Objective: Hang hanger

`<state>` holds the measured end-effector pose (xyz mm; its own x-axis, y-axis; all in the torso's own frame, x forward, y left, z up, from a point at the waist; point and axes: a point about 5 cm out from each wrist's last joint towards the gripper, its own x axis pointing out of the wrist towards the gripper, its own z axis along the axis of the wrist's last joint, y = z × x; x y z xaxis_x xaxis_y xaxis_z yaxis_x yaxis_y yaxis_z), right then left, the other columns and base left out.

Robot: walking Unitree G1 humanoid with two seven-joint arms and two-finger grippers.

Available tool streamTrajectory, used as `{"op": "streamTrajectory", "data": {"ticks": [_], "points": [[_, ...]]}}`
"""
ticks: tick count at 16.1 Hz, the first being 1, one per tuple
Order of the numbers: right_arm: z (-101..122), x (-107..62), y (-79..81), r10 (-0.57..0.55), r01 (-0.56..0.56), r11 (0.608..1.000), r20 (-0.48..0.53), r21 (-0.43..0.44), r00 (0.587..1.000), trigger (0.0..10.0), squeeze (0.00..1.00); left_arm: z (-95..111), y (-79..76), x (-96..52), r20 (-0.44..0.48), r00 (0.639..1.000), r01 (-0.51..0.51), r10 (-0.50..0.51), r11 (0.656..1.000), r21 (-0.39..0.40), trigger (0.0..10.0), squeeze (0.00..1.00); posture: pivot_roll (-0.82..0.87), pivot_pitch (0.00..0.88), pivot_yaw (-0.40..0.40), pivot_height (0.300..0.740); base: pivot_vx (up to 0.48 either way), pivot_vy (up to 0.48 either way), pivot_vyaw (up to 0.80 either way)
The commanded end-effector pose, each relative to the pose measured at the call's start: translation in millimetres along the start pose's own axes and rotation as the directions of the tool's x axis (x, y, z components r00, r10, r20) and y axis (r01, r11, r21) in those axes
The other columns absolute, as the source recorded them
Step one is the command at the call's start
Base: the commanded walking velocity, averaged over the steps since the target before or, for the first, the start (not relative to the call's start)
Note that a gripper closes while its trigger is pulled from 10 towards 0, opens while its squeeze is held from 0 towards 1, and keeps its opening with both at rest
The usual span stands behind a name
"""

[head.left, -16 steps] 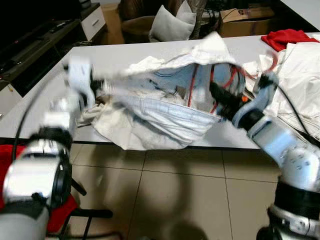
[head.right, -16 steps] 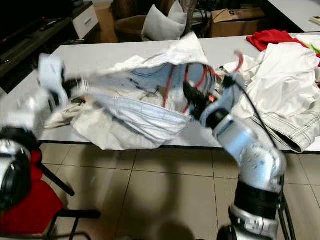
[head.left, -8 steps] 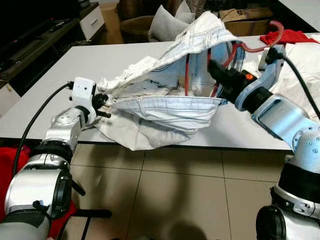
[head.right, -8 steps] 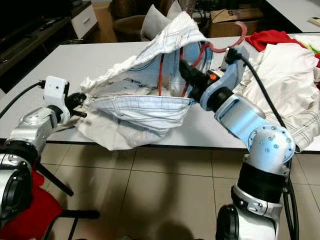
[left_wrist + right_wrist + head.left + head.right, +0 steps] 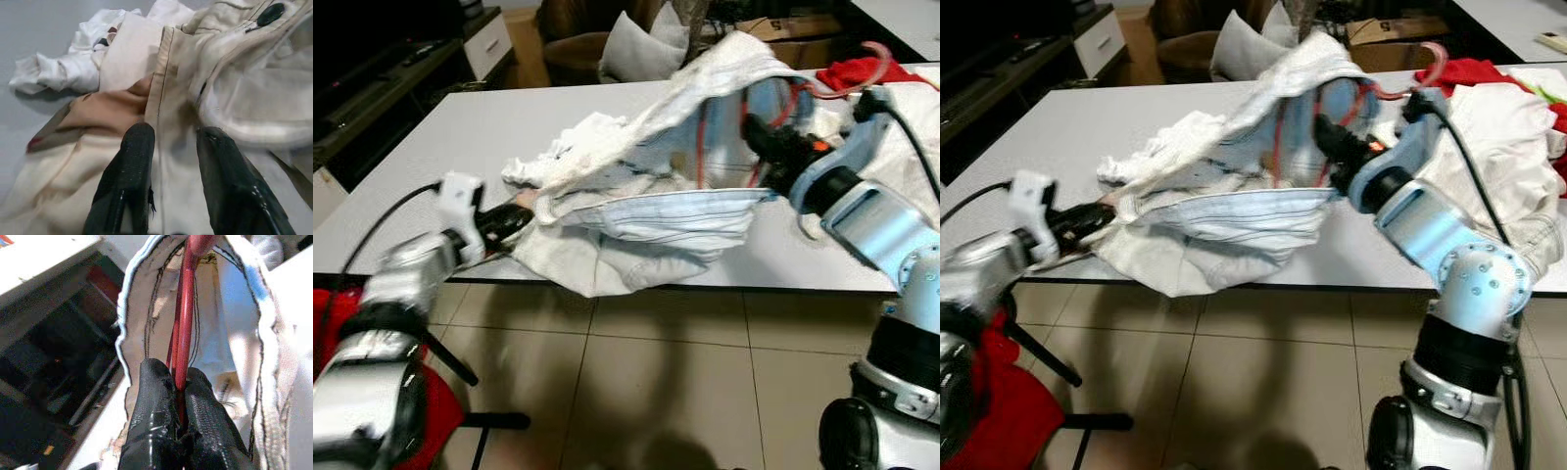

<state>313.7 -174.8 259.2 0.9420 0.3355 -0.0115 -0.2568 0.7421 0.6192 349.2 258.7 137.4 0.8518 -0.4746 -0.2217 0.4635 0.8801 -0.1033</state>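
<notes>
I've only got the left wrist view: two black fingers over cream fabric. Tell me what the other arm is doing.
Observer: The right end effector is shut on a red hanger inside a pale blue garment, held above the table.
Operator: Say where the hook is.
Observer: The hook pokes out of the garment's top, above the right wrist.
Operator: Now place my left end effector in the room.
Observer: The left end effector is at the table's near edge, at the garment's trailing end.
</notes>
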Motion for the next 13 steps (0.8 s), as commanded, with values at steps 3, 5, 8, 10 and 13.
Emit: {"op": "streamTrajectory", "data": {"ticks": [3,5,8,10,13], "points": [[12,0.3,12.2,0.066,-0.066,0.998,0.053,0.002,0.996,10.0,0.00,33,0.8,-29.1,0.171,0.985,-0.019,0.022,1.000,-0.020,10.0,1.00,0.00,0.000,0.122,0.740,0.000,0.000,0.00],[11,0.7,14.8,0.087,-0.088,0.996,0.050,0.014,0.995,10.0,0.00,40,-8.6,-40.8,0.238,0.971,0.002,0.005,1.000,-0.029,10.0,0.00,0.01,0.000,0.116,0.740,0.000,0.000,0.00],[16,3.2,16.1,0.100,-0.099,0.995,0.039,-0.020,0.994,10.0,0.00,27,-33.3,-47.1,0.210,0.978,-0.014,0.015,1.000,-0.005,10.0,0.00,0.02,0.000,0.097,0.740,0.000,0.000,0.00],[28,4.2,22.9,0.141,-0.140,0.990,0.056,-0.029,0.988,10.0,0.00,9,-53.1,-53.7,0.154,0.988,-0.029,0.033,0.999,-0.026,10.0,0.00,0.03,0.000,0.089,0.740,0.000,-0.319,0.00],[32,5.0,31.5,0.186,-0.184,0.981,0.046,-0.055,0.981,10.0,0.00,-6,-61.2,-61.5,0.101,0.994,-0.048,0.050,0.999,-0.021,10.0,0.00,0.04,0.000,0.079,0.740,0.000,-0.444,0.15]]}}
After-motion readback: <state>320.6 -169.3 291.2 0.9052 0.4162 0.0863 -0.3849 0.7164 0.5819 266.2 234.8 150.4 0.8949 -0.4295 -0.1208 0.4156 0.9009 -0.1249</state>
